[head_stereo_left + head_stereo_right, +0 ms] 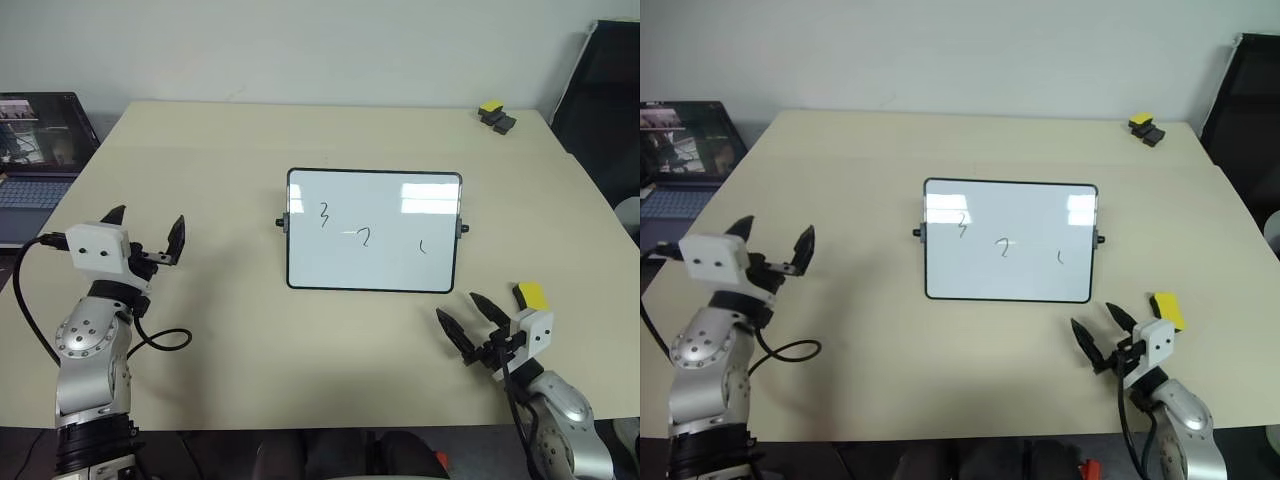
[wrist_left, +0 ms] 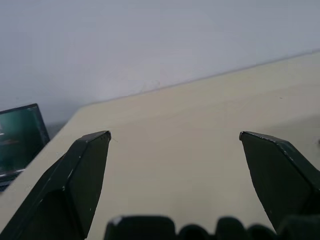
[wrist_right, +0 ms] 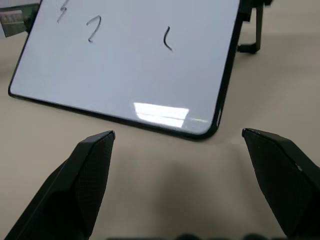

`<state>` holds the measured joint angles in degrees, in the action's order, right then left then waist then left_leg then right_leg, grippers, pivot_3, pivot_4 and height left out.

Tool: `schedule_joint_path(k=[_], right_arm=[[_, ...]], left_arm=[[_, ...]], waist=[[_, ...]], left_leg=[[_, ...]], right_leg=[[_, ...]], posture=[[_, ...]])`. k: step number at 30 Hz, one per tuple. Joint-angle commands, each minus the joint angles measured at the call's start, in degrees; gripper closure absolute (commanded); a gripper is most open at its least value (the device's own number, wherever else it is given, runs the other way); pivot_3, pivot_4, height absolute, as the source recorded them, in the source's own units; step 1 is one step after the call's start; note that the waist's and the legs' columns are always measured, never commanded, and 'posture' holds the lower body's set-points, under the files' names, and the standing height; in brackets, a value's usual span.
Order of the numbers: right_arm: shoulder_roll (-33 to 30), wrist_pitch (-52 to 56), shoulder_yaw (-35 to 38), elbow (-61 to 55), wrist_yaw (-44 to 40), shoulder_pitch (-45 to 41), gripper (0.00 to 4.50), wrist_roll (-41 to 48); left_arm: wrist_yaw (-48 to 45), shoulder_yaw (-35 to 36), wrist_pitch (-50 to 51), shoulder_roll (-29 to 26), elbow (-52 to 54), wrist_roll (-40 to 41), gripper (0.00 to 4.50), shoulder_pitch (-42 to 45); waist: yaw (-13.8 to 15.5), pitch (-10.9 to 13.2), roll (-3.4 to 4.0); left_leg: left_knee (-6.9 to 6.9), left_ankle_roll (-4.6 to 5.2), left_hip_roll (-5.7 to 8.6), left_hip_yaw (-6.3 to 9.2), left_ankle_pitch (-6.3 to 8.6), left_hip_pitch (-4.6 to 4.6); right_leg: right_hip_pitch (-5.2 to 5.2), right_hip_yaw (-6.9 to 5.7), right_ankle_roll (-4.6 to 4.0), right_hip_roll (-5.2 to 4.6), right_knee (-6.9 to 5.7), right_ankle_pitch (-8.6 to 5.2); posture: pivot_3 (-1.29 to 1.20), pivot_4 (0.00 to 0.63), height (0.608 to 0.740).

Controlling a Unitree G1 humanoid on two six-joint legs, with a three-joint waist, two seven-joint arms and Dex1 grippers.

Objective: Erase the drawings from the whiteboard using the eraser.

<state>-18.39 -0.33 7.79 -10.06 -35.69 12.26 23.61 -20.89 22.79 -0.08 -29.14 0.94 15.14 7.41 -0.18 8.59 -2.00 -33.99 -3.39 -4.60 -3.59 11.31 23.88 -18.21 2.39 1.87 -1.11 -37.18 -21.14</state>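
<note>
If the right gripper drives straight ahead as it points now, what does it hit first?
Probably the whiteboard: the right gripper, jaws open, faces its near bottom edge across bare table. Height is unclear, so it might skim the frame.

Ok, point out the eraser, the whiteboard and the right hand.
eraser (image 1: 1168,309), right eye view, on its yellow top.
whiteboard (image 1: 385,268), left eye view, on a bare white patch below the drawings.
right hand (image 1: 469,317), left eye view, midway between its open black fingertips.

I see a beige table (image 1: 250,330), a laptop (image 1: 40,150) off its far left edge, a small pile of black and yellow blocks (image 1: 495,116) at its far right corner, and a dark panel (image 1: 605,90) beyond.
</note>
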Motion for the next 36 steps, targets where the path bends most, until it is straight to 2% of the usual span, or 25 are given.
schedule_joint_path(k=[1,8,13,16,18,21,25,30,36], right_arm=[[-1.74,3.87,1.63,-6.96,2.36,-1.49,0.03,1.72],[-5.78,13.86,3.04,-18.17,4.91,-2.89,0.03,6.94],[-9.33,19.59,8.12,-20.38,7.7,-6.24,0.03,10.29],[-16.12,27.58,12.07,-20.56,10.07,-7.78,0.03,9.64],[-18.97,31.9,15.18,-20.51,10.03,-8.11,0.03,13.21],[-24.46,42.37,19.32,-20.21,11.75,-8.15,0.03,16.49],[-27.69,51.16,22.6,-18.84,15.29,-8.7,0.03,17.4],[-25.83,62.49,25.83,-15.94,22.93,-15.05,0.03,19.89],[-24.93,69.16,24.74,-15.59,24.57,-16.62,0.03,19.87]], left_arm=[[-4.82,-0.4,1.59,-2.05,2.04,3.15,0.01,0.04],[-17.47,0.88,12.44,-8.34,5.33,13.78,0.01,-0.67],[-26.63,-0.23,20.28,-15.55,6.38,18.27,0.01,-0.41],[-33.81,-2.11,24.54,-20.77,8.21,20.41,0.01,-0.61],[-35.77,-3.92,24.75,-22.73,8.26,18.94,0.01,-0.28],[-38.78,-6.04,24.14,-23.11,7.99,19.0,0.01,2.01],[-41.89,-9.44,24.1,-23.71,9.13,17.82,0.01,3.37],[-43.12,-12.75,22.56,-22.54,12.16,16.34,0.01,3.68],[-43.3,-14.18,22.69,-21.53,14.19,16.36,0.01,4.88]], waist=[[0.02,0.0,0.0],[-0.1,0.06,0.02],[-0.3,0.17,0.06],[-0.4,0.26,0.15],[-0.28,0.28,0.18],[-0.1,0.36,0.29],[-0.14,0.36,0.3],[-0.8,0.38,0.32],[-0.83,0.39,0.34]], left_leg=[[-0.02,0.0,0.0,0.0,0.0,-0.01],[-0.09,0.03,0.0,0.04,0.01,-0.06],[-0.24,0.15,0.01,0.03,0.08,-0.08],[-0.31,0.2,0.01,0.04,0.09,-0.08],[-0.33,0.21,0.01,0.03,0.09,-0.08],[-0.32,0.21,0.01,0.04,0.09,-0.08],[-0.35,0.22,0.03,0.01,0.09,-0.06],[-0.37,0.22,0.03,-0.06,0.09,-0.06],[-0.41,0.21,0.04,-0.05,0.09,-0.01]], right_leg=[[0.01,0.0,0.0,0.01,-0.02,0.0],[-0.07,-0.01,0.02,0.07,-0.44,-0.02],[-0.09,0.02,0.03,0.1,-0.56,-0.03],[-0.08,0.02,0.03,0.11,-0.64,-0.03],[-0.09,0.04,0.04,0.1,-0.66,-0.04],[-0.08,0.02,0.02,0.14,-0.66,-0.06],[-0.09,0.07,0.02,0.21,-0.66,-0.06],[-0.14,0.18,0.02,0.25,-0.7,-0.05],[-0.15,0.17,0.03,0.31,-0.7,-0.06]], posture=[[0.0,0.15,0.74],[0.0,0.15,0.74],[0.0,0.15,0.74],[0.0,0.15,0.74],[0.0,0.15,0.74],[0.0,0.15,0.74],[0.0,0.15,0.74],[0.0,0.15,0.74],[0.0,0.15,0.74]])
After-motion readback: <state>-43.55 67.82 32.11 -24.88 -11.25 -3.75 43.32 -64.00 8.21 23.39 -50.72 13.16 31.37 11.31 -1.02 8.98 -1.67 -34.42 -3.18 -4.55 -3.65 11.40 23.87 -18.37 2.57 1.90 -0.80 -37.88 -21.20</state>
